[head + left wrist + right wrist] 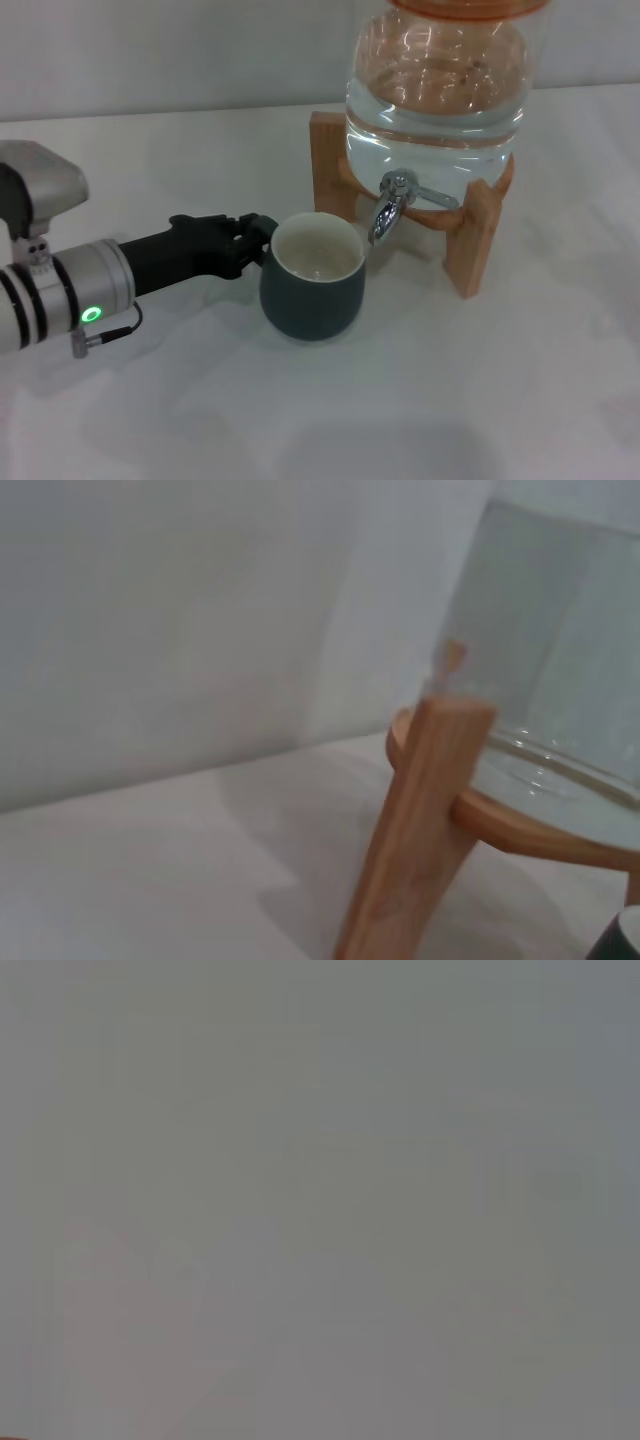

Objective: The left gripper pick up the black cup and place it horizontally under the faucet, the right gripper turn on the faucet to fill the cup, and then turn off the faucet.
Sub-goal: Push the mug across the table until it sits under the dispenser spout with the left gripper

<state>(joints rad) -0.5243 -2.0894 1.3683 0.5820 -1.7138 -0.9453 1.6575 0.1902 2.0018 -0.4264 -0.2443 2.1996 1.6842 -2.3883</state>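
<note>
One black cup (312, 290) stands upright on the white table (450, 400), its cream inside showing, its rim just left of the spout of the faucet (392, 205). At the cup's left side, the left gripper (258, 240) pinches it where the handle would be. Behind the faucet sits the clear water jar (435, 90) on its wooden stand (475, 235). Nothing of the right gripper shows.

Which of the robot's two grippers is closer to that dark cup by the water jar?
Left. The left gripper is at the black cup, on its handle side. The right gripper appears in no view.
</note>
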